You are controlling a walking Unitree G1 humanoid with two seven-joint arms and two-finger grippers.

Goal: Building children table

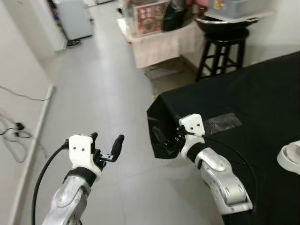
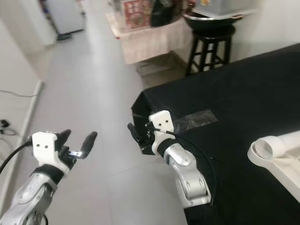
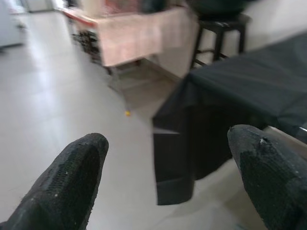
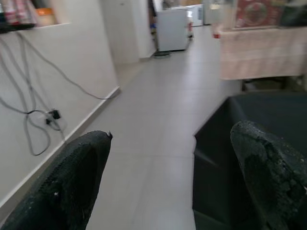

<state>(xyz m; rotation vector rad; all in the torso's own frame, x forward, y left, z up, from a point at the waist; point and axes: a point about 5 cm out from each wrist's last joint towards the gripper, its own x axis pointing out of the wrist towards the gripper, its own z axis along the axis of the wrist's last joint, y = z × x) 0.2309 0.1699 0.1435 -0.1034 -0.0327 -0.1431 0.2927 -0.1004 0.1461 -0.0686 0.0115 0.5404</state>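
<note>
Assembly looks barely begun, judging by how things lie. At the far right of the scene a white plastic table part (image 2: 276, 152), with a tube-like leg socket at its near corner, rests on the black-draped surface (image 2: 243, 89); it runs out of frame, so whether any legs are fitted cannot be told. Neither gripper touches it.

The right gripper (image 1: 161, 138) hovers at the near left corner of the surface, well apart from the white part, its two black fingers spread with nothing between them; its wrist view looks past the fingertips (image 4: 72, 177) down the tiled floor (image 1: 103, 93) toward a wall with loose cables. The left gripper (image 1: 107, 145) hangs over the floor to the left of the surface, fingers likewise apart and empty.

Far back stand a black stool (image 1: 224, 49) carrying a dark pan, and a low cloth-covered stand (image 1: 164, 44).

What is left, as far as can be judged, is nearly everything: bringing a gripper across to the white part, taking hold, and joining the pieces.
</note>
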